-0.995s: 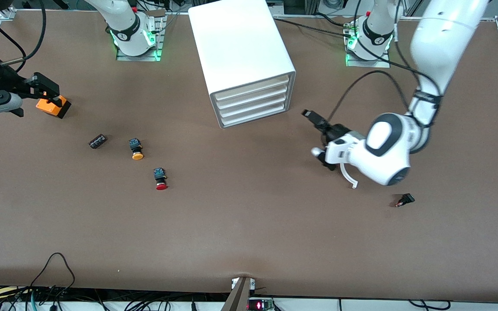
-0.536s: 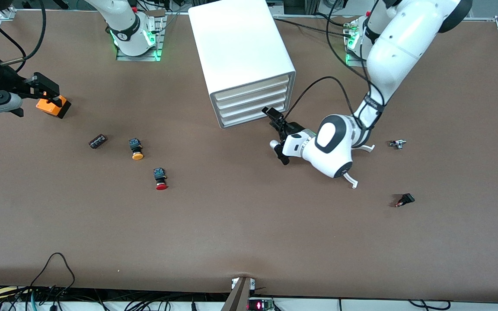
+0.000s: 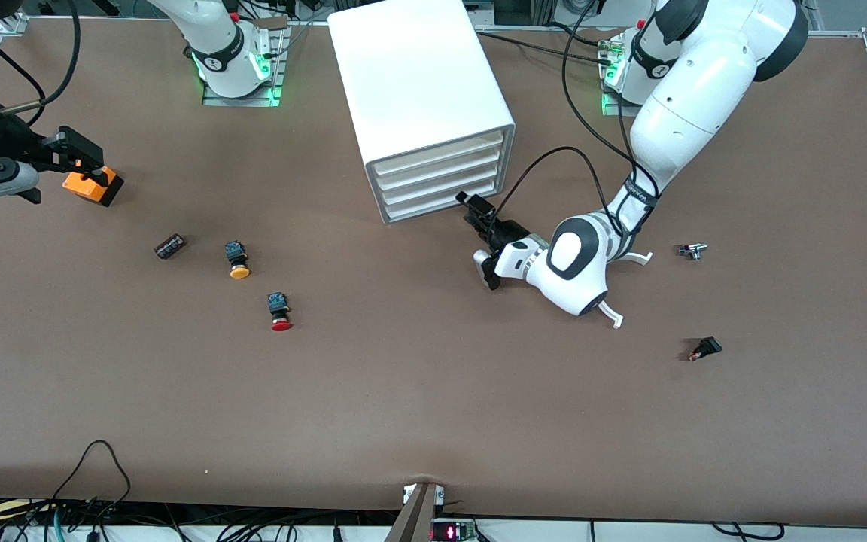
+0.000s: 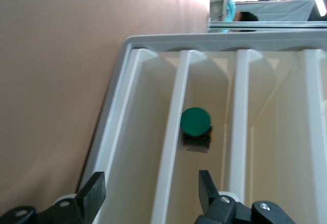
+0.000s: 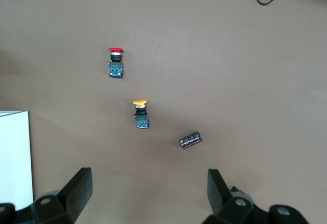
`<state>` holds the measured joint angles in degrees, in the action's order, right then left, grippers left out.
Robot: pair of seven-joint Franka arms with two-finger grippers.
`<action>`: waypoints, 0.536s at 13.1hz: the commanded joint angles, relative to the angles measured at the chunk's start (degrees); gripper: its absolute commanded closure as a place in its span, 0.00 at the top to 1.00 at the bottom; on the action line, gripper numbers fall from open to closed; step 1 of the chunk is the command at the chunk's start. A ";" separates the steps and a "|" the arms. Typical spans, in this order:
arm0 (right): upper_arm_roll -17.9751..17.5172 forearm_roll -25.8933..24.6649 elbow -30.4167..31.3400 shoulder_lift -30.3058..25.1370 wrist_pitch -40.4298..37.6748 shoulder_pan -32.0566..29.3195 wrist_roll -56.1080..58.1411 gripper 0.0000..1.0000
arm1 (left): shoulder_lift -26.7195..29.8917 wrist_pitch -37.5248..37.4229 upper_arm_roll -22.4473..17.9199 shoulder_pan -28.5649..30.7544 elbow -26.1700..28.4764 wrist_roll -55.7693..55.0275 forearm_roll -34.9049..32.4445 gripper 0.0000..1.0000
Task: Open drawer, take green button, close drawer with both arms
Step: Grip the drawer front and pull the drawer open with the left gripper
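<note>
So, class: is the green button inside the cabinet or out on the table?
Inside: the green button sits between the drawer fronts.

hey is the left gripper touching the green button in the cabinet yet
Apart. In the left wrist view the open left gripper has both fingers short of the green button, which sits deeper in a compartment of the cabinet, with bare shelf between them.

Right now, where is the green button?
In the left wrist view, the green button sits inside one of the cabinet's drawers, directly ahead of the open left end effector. The front view doesn't show it.
</note>
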<state>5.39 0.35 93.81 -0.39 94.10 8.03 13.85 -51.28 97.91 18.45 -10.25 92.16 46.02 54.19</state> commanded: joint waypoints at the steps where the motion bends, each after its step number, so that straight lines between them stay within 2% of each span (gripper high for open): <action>1: -0.29 0.18 -1.08 0.57 -0.67 -0.56 -0.49 1.00 | -0.14 -1.06 0.09 -1.70 -0.57 -0.41 2.76 0.81; 2: -0.29 0.18 -1.08 0.57 -0.67 -0.56 -0.49 1.00 | -0.23 -0.80 0.09 -2.31 -0.49 -0.32 2.85 0.79; 4: -0.29 0.18 -1.08 0.57 -0.67 -0.56 -0.49 1.00 | -0.84 -0.71 0.01 -2.76 -0.31 0.20 3.20 0.69; 6: -0.29 0.18 -1.08 0.57 -0.67 -0.56 -0.49 1.00 | -1.81 -0.18 0.09 -3.28 0.13 0.47 3.29 0.66; 7: -0.29 0.18 -1.08 0.57 -0.67 -0.56 -0.49 1.00 | -1.81 0.17 0.09 -3.55 0.30 0.91 3.64 0.58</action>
<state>5.42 0.35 93.80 -0.31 94.10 8.02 13.84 -52.40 97.73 18.81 -13.08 92.44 45.92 55.84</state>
